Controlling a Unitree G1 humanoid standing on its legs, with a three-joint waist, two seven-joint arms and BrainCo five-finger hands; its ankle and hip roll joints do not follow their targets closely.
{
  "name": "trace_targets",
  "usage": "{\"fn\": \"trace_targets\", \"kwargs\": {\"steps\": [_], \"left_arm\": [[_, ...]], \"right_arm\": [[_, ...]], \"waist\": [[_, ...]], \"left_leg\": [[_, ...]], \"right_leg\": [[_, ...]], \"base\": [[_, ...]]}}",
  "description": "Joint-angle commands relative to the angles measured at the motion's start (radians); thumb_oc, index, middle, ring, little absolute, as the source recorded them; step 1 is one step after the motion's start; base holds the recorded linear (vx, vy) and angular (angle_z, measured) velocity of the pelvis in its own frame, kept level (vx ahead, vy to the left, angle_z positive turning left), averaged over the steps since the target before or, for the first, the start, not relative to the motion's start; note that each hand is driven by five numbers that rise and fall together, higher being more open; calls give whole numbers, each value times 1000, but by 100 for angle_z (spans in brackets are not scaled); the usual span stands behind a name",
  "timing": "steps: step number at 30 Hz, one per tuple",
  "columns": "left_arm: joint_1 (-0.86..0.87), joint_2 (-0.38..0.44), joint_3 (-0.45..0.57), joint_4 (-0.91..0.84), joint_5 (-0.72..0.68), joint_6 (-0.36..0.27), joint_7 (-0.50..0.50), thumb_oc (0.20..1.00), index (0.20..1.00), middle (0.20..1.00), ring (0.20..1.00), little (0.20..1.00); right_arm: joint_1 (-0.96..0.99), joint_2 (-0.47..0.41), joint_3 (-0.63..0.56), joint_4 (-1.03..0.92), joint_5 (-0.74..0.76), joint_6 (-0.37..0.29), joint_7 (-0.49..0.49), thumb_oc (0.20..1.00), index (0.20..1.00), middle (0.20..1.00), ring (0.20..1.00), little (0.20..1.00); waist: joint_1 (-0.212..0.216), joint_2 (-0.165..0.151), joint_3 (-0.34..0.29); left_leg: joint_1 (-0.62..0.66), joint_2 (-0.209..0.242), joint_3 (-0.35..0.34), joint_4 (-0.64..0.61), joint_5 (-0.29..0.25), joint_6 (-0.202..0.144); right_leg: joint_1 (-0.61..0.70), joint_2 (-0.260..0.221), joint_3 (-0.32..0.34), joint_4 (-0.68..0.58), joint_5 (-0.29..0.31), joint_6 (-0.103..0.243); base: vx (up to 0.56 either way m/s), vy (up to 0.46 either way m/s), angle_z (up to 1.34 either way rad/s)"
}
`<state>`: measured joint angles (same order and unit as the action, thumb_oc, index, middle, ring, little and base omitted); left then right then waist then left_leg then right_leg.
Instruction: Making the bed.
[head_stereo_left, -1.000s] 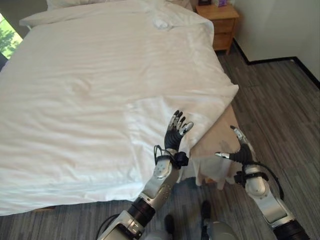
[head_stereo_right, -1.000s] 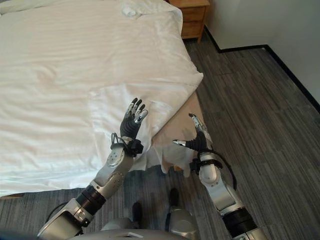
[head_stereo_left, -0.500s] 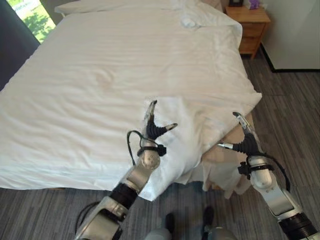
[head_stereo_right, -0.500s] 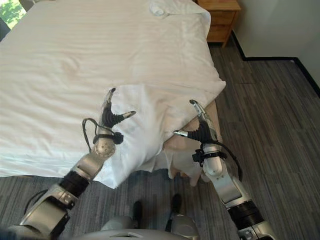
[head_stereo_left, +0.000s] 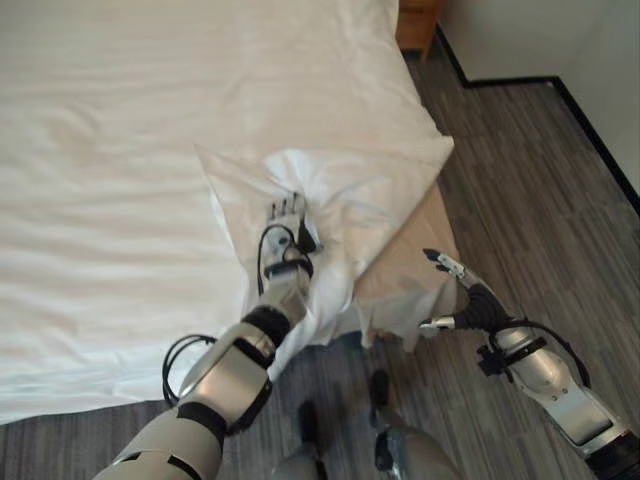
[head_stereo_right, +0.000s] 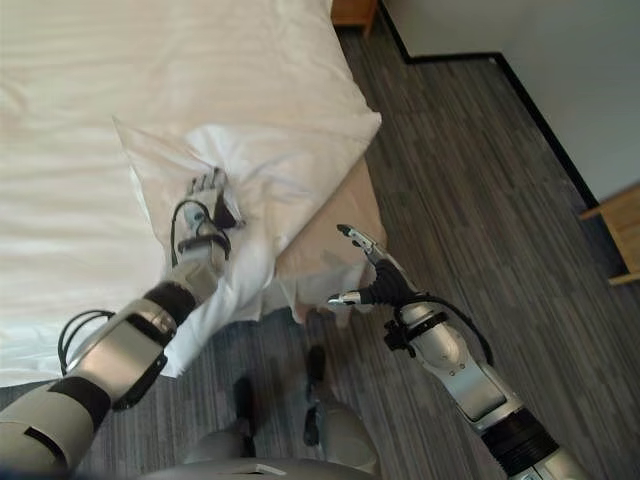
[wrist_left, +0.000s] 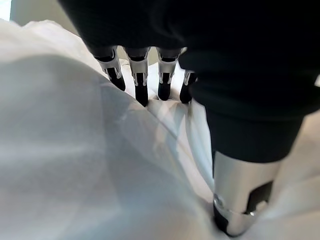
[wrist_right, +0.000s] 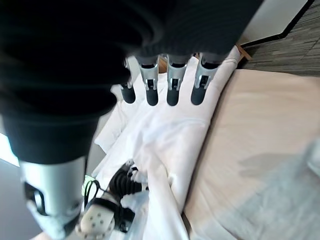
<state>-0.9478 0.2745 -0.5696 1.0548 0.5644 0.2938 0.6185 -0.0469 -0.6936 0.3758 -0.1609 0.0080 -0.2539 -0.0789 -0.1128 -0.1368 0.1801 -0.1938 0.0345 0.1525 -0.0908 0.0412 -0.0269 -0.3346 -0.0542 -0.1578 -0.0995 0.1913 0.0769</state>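
While the robot looks down at the near corner of the bed, the scene reads as follows.

Bed: the wide white duvet (head_stereo_left: 150, 150) covers nearly the whole bed; its near right corner is folded back on itself into a thick, wrinkled flap (head_stereo_left: 330, 195).

Uncovered corner: beside the flap, the beige mattress corner (head_stereo_left: 410, 265) lies bare, with a loose white sheet edge hanging down at its front.

Left hand (head_stereo_left: 288, 222): it lies on top of the folded flap, fingers nearly straight and close side by side, pointing toward the head of the bed. In the left wrist view the dark fingertips (wrist_left: 141, 92) touch the white cloth and the thumb stands apart from them, its tip sunk in the fabric. No fold of cloth is seen pinched between thumb and fingers.

Right hand (head_stereo_right: 372, 285): it hangs in the air just beside the bare mattress corner, over the grey striped floor (head_stereo_left: 520, 190). Thumb and fingers are spread wide apart and nothing is held. The right wrist view shows its straight fingers (wrist_right: 172, 85) pointing at the flap without touching it.

Background: a wooden bedside cabinet (head_stereo_left: 415, 25) stands by the far right side of the bed.
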Motion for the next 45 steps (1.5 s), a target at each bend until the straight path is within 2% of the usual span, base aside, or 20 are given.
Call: {"fn": "trace_targets", "kwargs": {"steps": [1, 4, 5, 7, 10, 12, 13, 15, 18, 24, 26, 27, 29, 30, 31, 32, 33, 36, 38, 45], "left_arm": [[-156, -28, 37, 103, 8, -2, -4, 200, 200, 200, 200, 200], [-153, -51, 75, 87, -51, -22, 27, 200, 200, 200, 200, 200], [-138, -89, 90, 56, -114, -56, 67, 200, 200, 200, 200, 200], [-121, -115, 96, 39, -150, -80, 89, 200, 200, 200, 200, 200], [-41, -188, 110, -63, -258, -170, 125, 200, 200, 200, 200, 200], [52, -248, 77, -190, -345, -264, 101, 200, 200, 200, 200, 200], [78, -262, 62, -220, -366, -289, 86, 200, 200, 200, 200, 200], [143, -275, 22, -336, -428, -354, 36, 200, 200, 200, 200, 200], [232, -292, -51, -459, -491, -411, -56, 200, 200, 200, 200, 200], [341, -355, -169, -559, -688, -486, -260, 200, 200, 200, 200, 200], [357, -358, -181, -580, -730, -497, -288, 200, 200, 200, 200, 200], [423, -366, -228, -638, -936, -521, -402, 200, 200, 200, 200, 200], [429, -349, -251, -682, -976, -509, -445, 222, 222, 222, 222, 222], [451, -381, -292, -691, -1143, -464, -551, 1000, 1000, 1000, 1000, 1000], [450, -382, -292, -690, -1145, -463, -553, 1000, 1000, 1000, 1000, 1000], [444, -395, -351, -687, -1177, -433, -626, 1000, 1000, 1000, 1000, 1000], [444, -396, -351, -687, -1177, -433, -627, 1000, 1000, 1000, 1000, 1000], [420, -392, -400, -732, -1190, -398, -692, 1000, 1000, 1000, 1000, 1000], [372, -428, -404, -754, -1278, -383, -690, 1000, 1000, 1000, 1000, 1000], [263, -462, -370, -801, -1326, -392, -681, 1000, 1000, 1000, 1000, 1000]], "right_arm": [[-58, -24, -33, -78, 36, -57, 22, 1000, 1000, 1000, 1000, 1000], [-50, -26, -19, -71, 20, -59, 17, 1000, 1000, 1000, 1000, 1000], [-38, -35, -6, -58, 14, -61, 15, 1000, 1000, 1000, 1000, 1000], [-31, -46, 2, -43, 4, -60, 12, 1000, 1000, 1000, 1000, 1000], [-10, -66, 43, 81, -84, -39, -20, 1000, 1000, 1000, 1000, 1000], [8, -55, 73, 255, -123, -2, -44, 1000, 1000, 1000, 1000, 1000], [7, -52, 77, 310, -128, 6, -49, 1000, 1000, 1000, 1000, 1000], [-8, -36, 98, 455, -140, 36, -58, 1000, 1000, 1000, 1000, 1000], [-42, 15, 111, 643, -142, 79, -69, 1000, 1000, 1000, 1000, 1000], [-82, 116, 123, 967, -139, 139, -51, 1000, 1000, 1000, 1000, 1000], [-79, 126, 120, 1001, -141, 139, -46, 1000, 1000, 1000, 1000, 1000], [-105, 142, 146, 1076, -143, 169, -12, 1000, 1000, 1000, 1000, 1000], [-89, 130, 165, 1057, -182, 182, -2, 1000, 1000, 1000, 1000, 1000], [-59, 125, 164, 1038, -215, 182, 19, 1000, 1000, 1000, 1000, 1000], [-57, 124, 163, 1037, -216, 182, 19, 1000, 1000, 1000, 1000, 1000], [-48, 116, 163, 1075, -260, 192, 33, 1000, 1000, 1000, 1000, 1000], [-48, 116, 163, 1076, -261, 192, 33, 1000, 1000, 1000, 1000, 1000], [-26, 79, 139, 1137, -298, 205, 53, 1000, 1000, 1000, 1000, 1000], [-21, 65, 121, 1163, -301, 218, 54, 1000, 1000, 1000, 1000, 1000], [-39, 52, 91, 1192, -296, 231, 25, 1000, 1000, 1000, 1000, 1000]], "waist": [[2, 1, 46], [-5, 9, 52], [-8, 20, 57], [-8, 28, 59], [-1, 60, 51], [17, 93, 33], [21, 100, 28], [38, 115, 19], [74, 137, 12], [116, 179, 10], [120, 183, 10], [133, 203, 8], [131, 207, 7], [115, 222, 8], [117, 223, 8], [90, 244, 12], [90, 244, 13], [55, 277, 26], [29, 304, 40], [-1, 326, 67]], "left_leg": [[-22, 88, 15, 4, -20, -66], [-10, 82, 18, 4, -25, -67], [7, 75, 20, 4, -27, -67], [20, 72, 21, 4, -30, -66], [57, 63, 22, 4, -37, -65], [86, 58, 16, 4, -39, -63], [94, 56, 15, 4, -40, -63], [113, 55, 10, 4, -40, -64], [133, 53, 0, 4, -38, -62], [172, 45, -19, 4, -32, -56], [180, 46, -21, 4, -32, -56], [185, 45, -30, 4, -29, -56], [189, 46, -29, 4, -29, -57], [195, 43, -28, 4, -30, -56], [197, 44, -27, 4, -30, -57], [203, 43, -25, 4, -34, -57], [204, 43, -25, 4, -35, -57], [220, 45, -21, 4, -39, -58], [241, 46, -13, 4, -34, -58], [268, 52, 24, 44, -60, -60]], "right_leg": [[69, -39, -59, 12, -120, 143], [75, -45, -56, 12, -122, 142], [88, -50, -55, 12, -124, 137], [99, -52, -54, 12, -126, 134], [136, -62, -61, 12, -130, 128], [174, -64, -71, 12, -138, 121], [185, -64, -74, 12, -141, 119], [210, -65, -79, 12, -146, 116], [241, -67, -89, 12, -154, 113], [295, -66, -102, 12, -171, 102], [306, -67, -103, 12, -175, 101], [314, -66, -107, 12, -180, 99], [318, -67, -106, 12, -184, 99], [321, -66, -97, 12, -188, 97], [322, -65, -96, 12, -189, 97], [323, -65, -85, 12, -195, 95], [324, -65, -85, 12, -195, 95], [332, -62, -75, 12, -206, 90], [335, -61, -64, 12, -214, 87], [356, -56, -27, 12, -226, 82]], "base": [[0, 0, 0], [15, 3, -3], [0, 0, 0], [0, 0, 0], [44, -44, 6], [76, -83, 18], [87, -106, 29], [58, -107, 24], [29, -97, 9], [23, -87, 8], [17, -55, 8], [6, -55, 2], [3, -37, 3], [-2, -15, 5], [0, 0, 0], [0, 0, 0], [-20, 20, -4], [-13, 16, -10], [-33, 22, -4], [-19, 12, -27]]}}
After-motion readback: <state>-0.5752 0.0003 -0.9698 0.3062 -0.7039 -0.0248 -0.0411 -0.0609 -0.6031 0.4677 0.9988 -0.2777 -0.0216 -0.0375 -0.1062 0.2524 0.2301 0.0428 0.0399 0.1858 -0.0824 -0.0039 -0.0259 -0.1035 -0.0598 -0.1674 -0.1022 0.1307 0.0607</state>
